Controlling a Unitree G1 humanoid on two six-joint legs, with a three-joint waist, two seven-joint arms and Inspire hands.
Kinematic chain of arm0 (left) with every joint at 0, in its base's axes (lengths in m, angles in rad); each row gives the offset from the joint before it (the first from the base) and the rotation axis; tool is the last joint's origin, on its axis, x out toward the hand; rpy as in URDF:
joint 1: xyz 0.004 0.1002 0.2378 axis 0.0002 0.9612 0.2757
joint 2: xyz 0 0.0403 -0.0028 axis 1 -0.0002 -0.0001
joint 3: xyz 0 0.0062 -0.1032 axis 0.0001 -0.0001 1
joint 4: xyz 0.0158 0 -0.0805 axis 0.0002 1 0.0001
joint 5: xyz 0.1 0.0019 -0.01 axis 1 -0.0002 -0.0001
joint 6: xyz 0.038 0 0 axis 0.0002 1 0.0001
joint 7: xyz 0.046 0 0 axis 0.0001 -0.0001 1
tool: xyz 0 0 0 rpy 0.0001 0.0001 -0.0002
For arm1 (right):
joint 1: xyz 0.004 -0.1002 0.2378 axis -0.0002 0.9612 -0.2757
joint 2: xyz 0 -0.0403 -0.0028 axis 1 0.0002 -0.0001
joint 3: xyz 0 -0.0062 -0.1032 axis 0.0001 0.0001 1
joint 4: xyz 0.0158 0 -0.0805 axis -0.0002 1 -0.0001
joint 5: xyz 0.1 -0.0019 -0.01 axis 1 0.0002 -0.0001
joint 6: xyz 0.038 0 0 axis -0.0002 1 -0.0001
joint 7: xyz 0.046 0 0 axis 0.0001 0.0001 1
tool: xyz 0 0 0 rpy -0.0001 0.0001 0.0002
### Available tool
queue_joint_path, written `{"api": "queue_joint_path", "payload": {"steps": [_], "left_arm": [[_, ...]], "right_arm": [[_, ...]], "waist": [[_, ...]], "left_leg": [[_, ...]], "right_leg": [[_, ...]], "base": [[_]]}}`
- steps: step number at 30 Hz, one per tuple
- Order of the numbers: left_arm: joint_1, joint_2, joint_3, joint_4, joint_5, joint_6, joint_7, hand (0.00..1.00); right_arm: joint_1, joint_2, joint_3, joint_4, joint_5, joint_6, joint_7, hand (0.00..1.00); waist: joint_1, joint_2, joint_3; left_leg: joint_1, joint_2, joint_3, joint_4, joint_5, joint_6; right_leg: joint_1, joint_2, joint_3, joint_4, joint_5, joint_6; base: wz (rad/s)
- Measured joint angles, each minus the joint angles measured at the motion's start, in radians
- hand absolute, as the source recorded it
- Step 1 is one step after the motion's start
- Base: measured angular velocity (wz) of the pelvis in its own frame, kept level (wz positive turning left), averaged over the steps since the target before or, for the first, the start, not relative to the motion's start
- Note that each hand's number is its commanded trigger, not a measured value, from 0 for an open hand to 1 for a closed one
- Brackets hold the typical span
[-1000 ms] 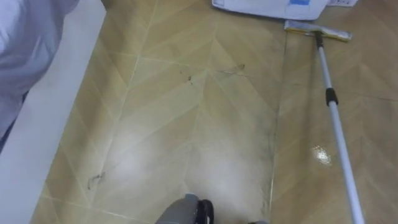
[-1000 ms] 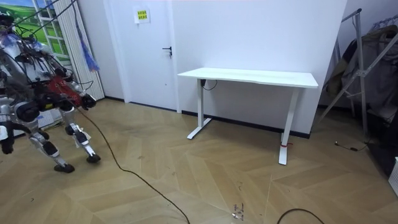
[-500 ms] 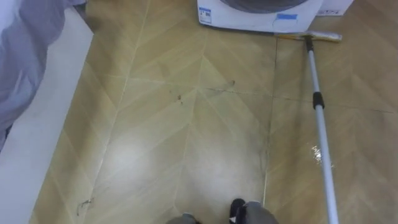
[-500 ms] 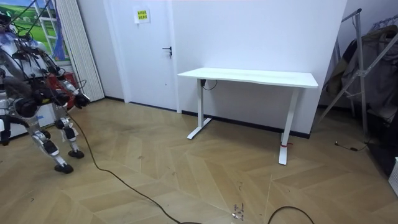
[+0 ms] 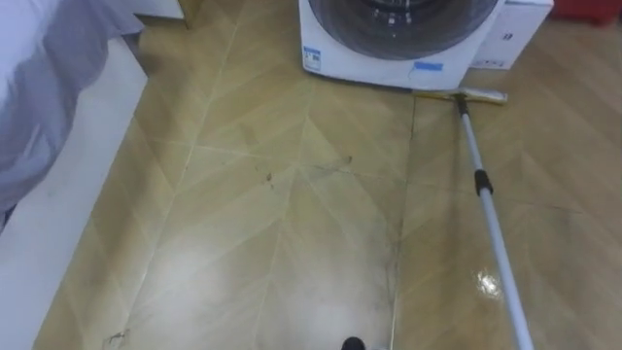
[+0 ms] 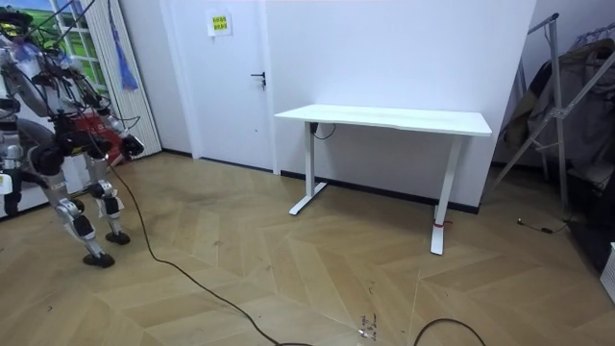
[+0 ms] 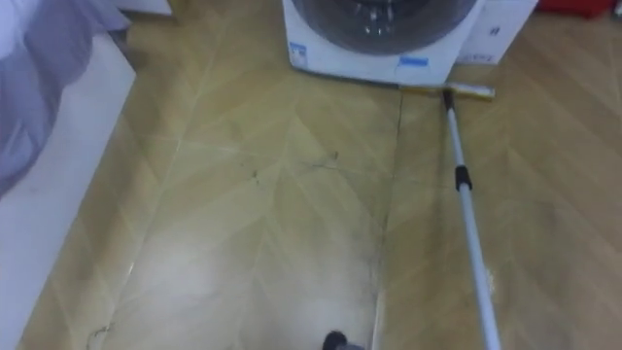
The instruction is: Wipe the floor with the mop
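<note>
A mop lies on the wooden floor. Its flat head (image 5: 471,95) rests just in front of a white washing machine (image 5: 398,44). Its silver handle (image 5: 491,228) runs from the head down to the lower right edge of the left eye view. Dark scuff marks (image 5: 311,170) streak the floor left of the handle, and a wet glint (image 5: 486,284) shows beside it. In the room view I stand at the room view's left, near a door (image 6: 226,77). One dark hand (image 6: 133,145) is held out in front of my body, too small to read.
A bed with a grey sheet (image 5: 49,87) and a white base (image 5: 58,233) borders the floor on my left. A white box (image 5: 515,34) stands right of the washing machine. A white desk (image 6: 384,120) and a drying rack (image 6: 557,96) stand against the room's far wall.
The eye view has shifted: the washing machine now shows far more, and mop head and floor marks sit lower. In the room view I have stepped and straightened up.
</note>
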Motion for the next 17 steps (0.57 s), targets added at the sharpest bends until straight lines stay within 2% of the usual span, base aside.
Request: {"api": "queue_joint_path", "payload": {"steps": [1,2,4,5,8,10,12,17], "left_arm": [[0.008,0.0,0.0,-0.002,0.008,0.004,0.0,0.0],[0.023,0.0,0.007,-0.003,0.035,0.014,0.001,0.0],[0.044,0.0,0.039,-0.004,0.081,0.018,0.002,0.0],[0.054,0.0,0.049,-0.003,0.1,0.02,0.001,0.0],[0.077,-0.004,0.068,-0.016,0.158,0.038,-0.004,0.0],[0.079,-0.004,0.073,-0.022,0.196,0.044,-0.021,0.0],[0.07,-0.004,0.075,-0.026,0.235,0.051,-0.037,0.0],[0.056,-0.015,0.086,-0.024,0.305,0.065,-0.042,0.0]], "right_arm": [[0.018,0.0,-0.001,0.0,-0.004,-0.005,-0.002,1.0],[0.057,0.007,-0.01,-0.001,-0.029,-0.003,-0.003,1.0],[0.129,0.025,-0.026,-0.029,-0.043,0.001,-0.005,1.0],[0.182,0.038,-0.033,-0.059,-0.05,0.003,-0.005,1.0],[0.27,0.077,-0.065,-0.118,-0.08,0.027,-0.003,1.0],[0.296,0.1,-0.067,-0.129,-0.08,0.033,0.002,1.0],[0.295,0.123,-0.067,-0.139,-0.078,0.04,0.014,1.0],[0.27,0.134,-0.067,-0.157,-0.074,0.057,0.03,1.0]], "waist": [[-0.004,0.003,-0.0076],[-0.016,0.005,-0.0188],[-0.017,-0.002,-0.0234],[-0.023,-0.008,-0.0263],[-0.05,-0.018,-0.0277],[-0.054,-0.016,-0.0256],[-0.058,-0.017,-0.0257],[-0.06,-0.016,-0.0234]], "left_leg": [[0.025,0.001,-0.007,-0.021,0.005,-0.003],[0.079,0.007,-0.016,-0.061,0.018,-0.006],[0.157,0.015,-0.014,-0.119,0.029,-0.011],[0.193,0.019,-0.014,-0.14,0.034,-0.013],[0.27,0.029,0.002,-0.175,0.05,-0.018],[0.311,0.035,0.016,-0.19,0.053,-0.019],[0.344,0.036,0.023,-0.2,0.054,-0.019],[0.384,0.033,0.031,-0.227,0.055,-0.017]], "right_leg": [[0.026,0.002,-0.005,-0.018,0.001,-0.001],[0.079,0.007,-0.015,-0.05,0.003,-0.003],[0.143,0.021,-0.011,-0.082,0.001,-0.01],[0.173,0.027,-0.009,-0.093,0.001,-0.021],[0.254,0.039,-0.006,-0.137,0.0,-0.025],[0.295,0.046,-0.001,-0.161,0.002,-0.026],[0.319,0.048,0.002,-0.162,-0.002,-0.025],[0.335,0.052,0.022,-0.159,-0.005,-0.016]], "base": [[0.22],[0.16],[-0.02],[-0.07],[-0.02],[-0.13],[-0.15],[-0.05]]}}
